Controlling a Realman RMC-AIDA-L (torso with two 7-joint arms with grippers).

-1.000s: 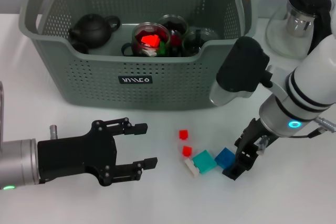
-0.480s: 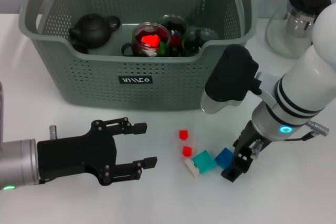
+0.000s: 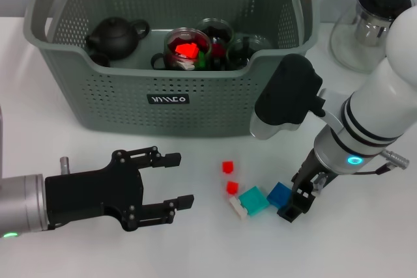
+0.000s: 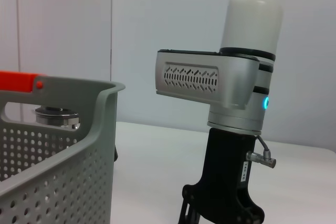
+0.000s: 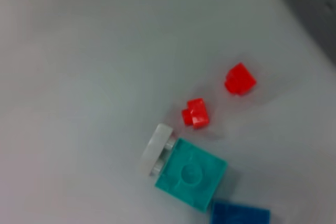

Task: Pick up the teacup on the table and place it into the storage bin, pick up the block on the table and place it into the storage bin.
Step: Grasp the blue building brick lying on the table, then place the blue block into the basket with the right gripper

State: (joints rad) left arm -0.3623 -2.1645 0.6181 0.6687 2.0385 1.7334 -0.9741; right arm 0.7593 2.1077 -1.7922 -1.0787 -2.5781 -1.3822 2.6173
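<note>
**Cups binned, blocks still on the table**

The white table [image 3: 78, 252] holds the left gripper [image 3: 174, 188] at its left, jaws wide open and empty. Behind it the storage bin [image 3: 195, 89] already contains a dark teapot [image 3: 116, 34] and several glass teacups [image 3: 186, 49], so the teacup step looks done. Right of centre, loose blocks [image 3: 253, 198] remain; the right gripper [image 3: 294, 205] stands at the blue one [image 3: 279, 194], its jaws open, whether they are closing unreadable
</note>
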